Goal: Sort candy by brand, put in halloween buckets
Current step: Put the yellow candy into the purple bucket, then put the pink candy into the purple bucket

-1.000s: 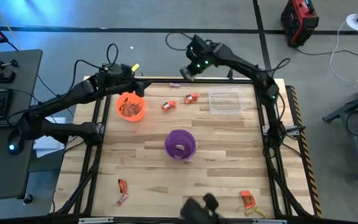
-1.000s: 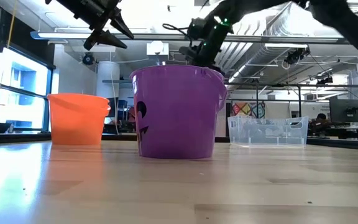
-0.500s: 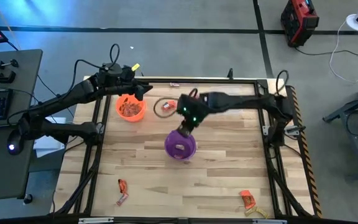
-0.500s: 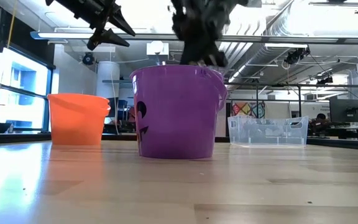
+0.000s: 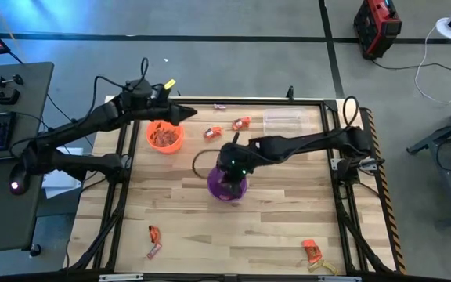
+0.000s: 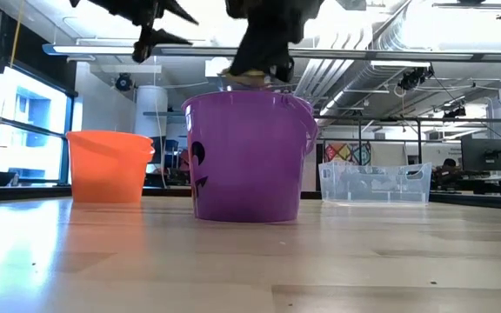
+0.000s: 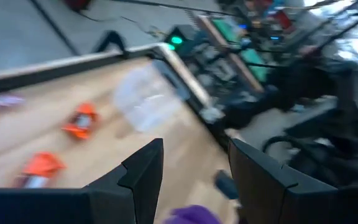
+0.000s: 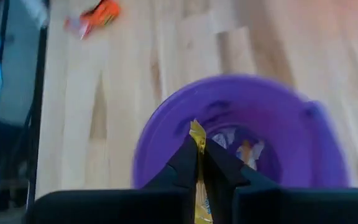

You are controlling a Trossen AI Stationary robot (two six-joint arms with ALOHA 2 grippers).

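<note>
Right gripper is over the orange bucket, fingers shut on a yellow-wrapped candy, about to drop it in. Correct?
Not quite. The right gripper is over the purple bucket, not the orange bucket, which sits near the left gripper. The right wrist view shows its fingers shut on the yellow-wrapped candy above the purple rim; the high view confirms it.

An open-plan robotics lab: exposed ceiling ducts (image 6: pixel 381 43), desk monitors (image 6: pixel 485 155), concrete floor (image 5: pixel 210 19).

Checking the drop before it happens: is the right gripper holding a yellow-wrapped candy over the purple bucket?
Yes. In the right wrist view the right gripper pinches a yellow-wrapped candy directly above the open purple bucket.
</note>
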